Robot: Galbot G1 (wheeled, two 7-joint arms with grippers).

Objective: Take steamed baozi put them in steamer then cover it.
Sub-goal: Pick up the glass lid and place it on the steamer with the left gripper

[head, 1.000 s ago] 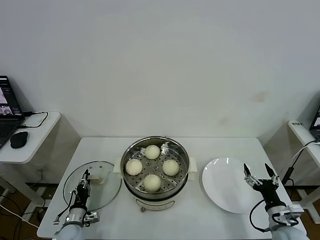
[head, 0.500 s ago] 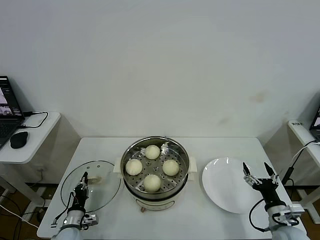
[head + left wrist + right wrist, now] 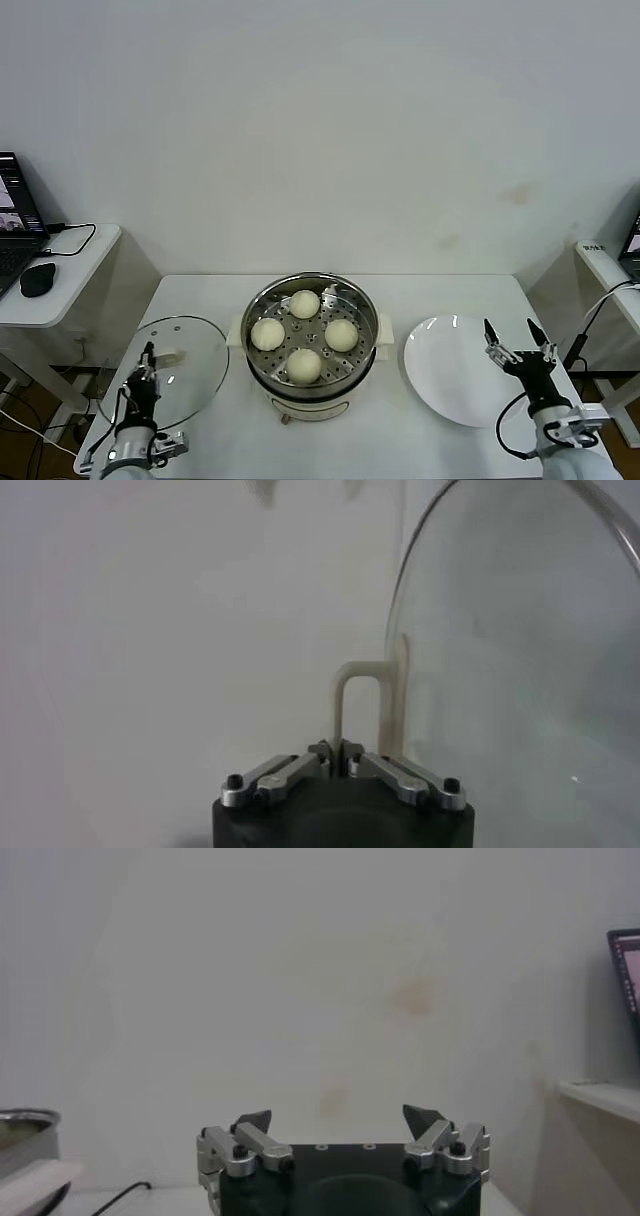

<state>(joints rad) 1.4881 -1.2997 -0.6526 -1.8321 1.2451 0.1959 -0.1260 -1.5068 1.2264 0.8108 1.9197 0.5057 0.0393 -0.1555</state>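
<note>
Several cream-white baozi (image 3: 305,304) lie on the perforated tray inside the shiny steel steamer (image 3: 258,372), which stands uncovered at the table's middle. To its left is the clear glass lid (image 3: 190,385). My left gripper (image 3: 148,358) is shut on the lid's cream handle (image 3: 170,355). In the left wrist view the jaws (image 3: 337,750) pinch the handle loop (image 3: 345,695), and the glass lid (image 3: 500,630) stands tilted beside it. My right gripper (image 3: 520,345) is open and holds nothing, above the right rim of the white plate (image 3: 445,375). The right wrist view shows its fingers (image 3: 338,1118) spread wide.
A side table at the far left holds a laptop, a black mouse (image 3: 38,280) and a cable. Another small table (image 3: 610,270) with a cable stands at the far right. The steamer's rim (image 3: 25,1123) shows in the right wrist view.
My left gripper has shut on the lid's handle and drawn back to the left. The lid has shifted left with it. The right arm has barely moved.
</note>
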